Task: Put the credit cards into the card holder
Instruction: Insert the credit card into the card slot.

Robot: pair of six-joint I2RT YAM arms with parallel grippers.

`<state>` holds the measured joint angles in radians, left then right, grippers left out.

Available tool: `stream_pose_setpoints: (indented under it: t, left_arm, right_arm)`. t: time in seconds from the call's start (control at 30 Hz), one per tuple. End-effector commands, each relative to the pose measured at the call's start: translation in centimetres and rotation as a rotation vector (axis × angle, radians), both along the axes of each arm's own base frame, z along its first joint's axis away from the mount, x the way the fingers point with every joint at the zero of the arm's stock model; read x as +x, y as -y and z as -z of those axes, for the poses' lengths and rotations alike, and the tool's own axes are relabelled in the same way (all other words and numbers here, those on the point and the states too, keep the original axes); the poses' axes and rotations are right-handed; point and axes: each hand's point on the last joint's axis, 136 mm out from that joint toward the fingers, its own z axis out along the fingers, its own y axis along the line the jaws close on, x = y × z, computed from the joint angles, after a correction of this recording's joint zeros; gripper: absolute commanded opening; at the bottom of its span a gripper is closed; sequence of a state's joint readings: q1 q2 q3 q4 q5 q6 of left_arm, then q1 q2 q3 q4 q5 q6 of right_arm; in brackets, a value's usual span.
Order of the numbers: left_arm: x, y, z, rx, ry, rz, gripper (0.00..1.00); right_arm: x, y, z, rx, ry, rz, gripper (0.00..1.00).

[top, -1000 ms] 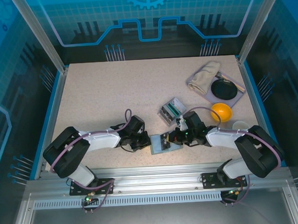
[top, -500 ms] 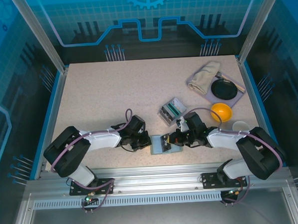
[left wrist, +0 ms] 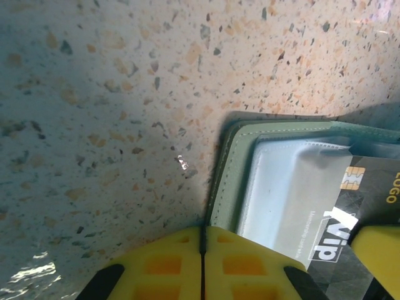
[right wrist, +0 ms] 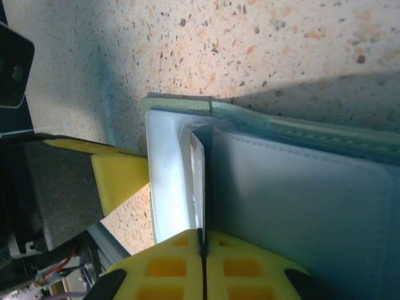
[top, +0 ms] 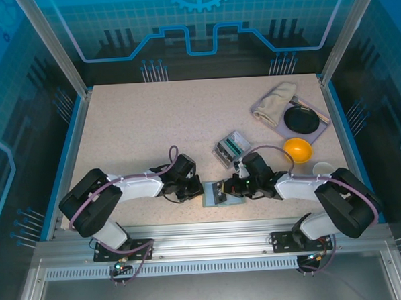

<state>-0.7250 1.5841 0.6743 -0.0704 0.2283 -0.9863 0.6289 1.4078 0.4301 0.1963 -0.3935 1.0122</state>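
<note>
Left claw (left wrist: 201, 232): closed, pads pressed together, tips against the wallet's edge. I cannot tell whether it pinches that edge.
Right claw (right wrist: 201, 234): closed on a card, which runs edge-on into the seam between its pads.
Card (left wrist: 350, 206): dark, with a chip and "Vip" print. It sits at the right claw's tips, lying over the wallet's pale inside.
Wallet (left wrist: 231, 169): between the two claws and touching both. It lies on the table with its green stitched rim and pale inner pocket showing.
Claws to each other: near, facing across the wallet.
Box (top: 230, 147): clear, just beyond the right claw, apart from the wallet.
Bowl (top: 298, 148): orange, beyond the right claw and to its right.
Cup (top: 322, 168): white, to the right of the right claw, near the table's right edge.
Cloth (top: 277, 97) and dish (top: 301, 120): well beyond the right claw, side by side towards the far right corner. The dish is black.
Table (top: 139, 126): speckled beige, under both claws.
</note>
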Motion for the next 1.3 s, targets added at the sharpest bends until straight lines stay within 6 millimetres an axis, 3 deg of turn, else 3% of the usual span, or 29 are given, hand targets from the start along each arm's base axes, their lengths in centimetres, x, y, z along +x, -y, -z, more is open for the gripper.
stream_pose_setpoints:
  t: [0.0,0.2,0.43,0.8,1.27]
  left_arm:
    - [0.1,0.5,0.3,-0.001,0.006,-0.01,0.07]
    - [0.0,0.4,0.4,0.0,0.002,-0.018,0.07]
    - [0.0,0.5,0.3,-0.001,0.005,-0.014,0.07]
    - [0.2,1.0,0.3,-0.017,0.003,-0.005,0.07]
    - [-0.1,0.8,0.7,-0.006,-0.008,-0.036,0.07]
  right_arm:
    - [-0.2,-0.5,0.7,-0.033,-0.018,0.028,0.08]
    - [-0.4,-1.0,0.8,-0.046,-0.037,0.017,0.12]
    - [-0.8,1.4,-0.1,-0.176,0.002,-0.029,0.25]
    - [-0.7,-0.6,-0.3,-0.091,-0.021,-0.08,0.11]
    - [-0.3,-2.9,0.2,-0.036,-0.074,-0.042,0.12]
